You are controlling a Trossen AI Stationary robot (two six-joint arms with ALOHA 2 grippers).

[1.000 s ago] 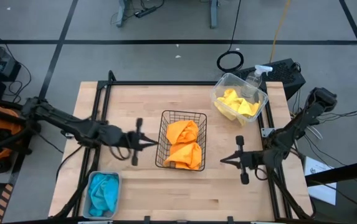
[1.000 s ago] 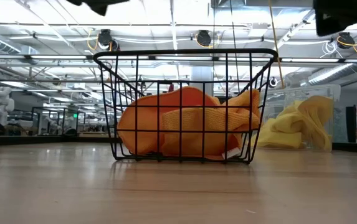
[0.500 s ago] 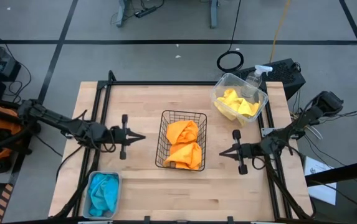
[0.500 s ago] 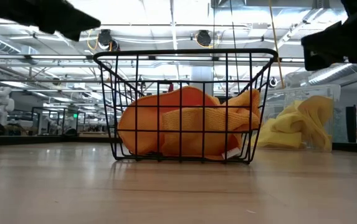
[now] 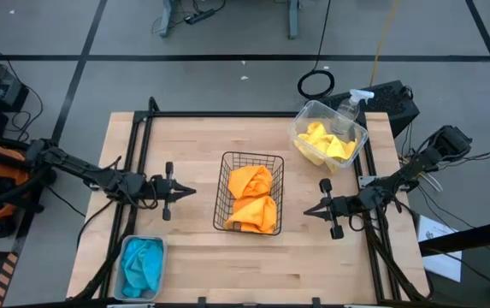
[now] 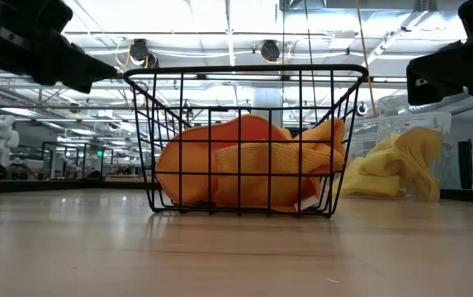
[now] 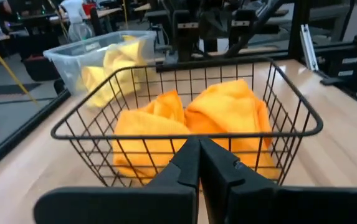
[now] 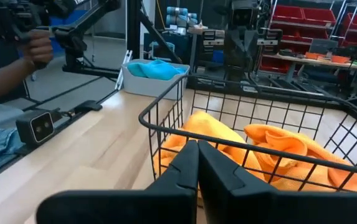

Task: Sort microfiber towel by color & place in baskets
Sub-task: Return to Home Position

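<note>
Two orange towels (image 5: 251, 198) lay bunched together inside the black wire basket (image 5: 252, 155), which stood at the middle of the wooden worktop (image 5: 185, 137). Two yellow towels (image 5: 325, 142) sat in the clear plastic tub (image 5: 306, 112) at the far right corner, with a spray bottle (image 5: 353, 103) just beside it. The teal-blue towels (image 5: 142, 263) filled the small grey tray (image 5: 144, 239) at the near left corner.

The left pincer (image 5: 190, 191) hung above the worktop to the left of the basket, apart from it and pointing toward it, its two fingers (image 7: 190, 163) pressed together on nothing. The right pincer (image 5: 307, 212) hung on the basket's right side, also aimed at it and apart from it, its fingers (image 8: 189, 167) likewise pressed together and empty. In the right wrist view, a person's hand (image 8: 38, 46) showed beyond the worktop's edge.
</note>
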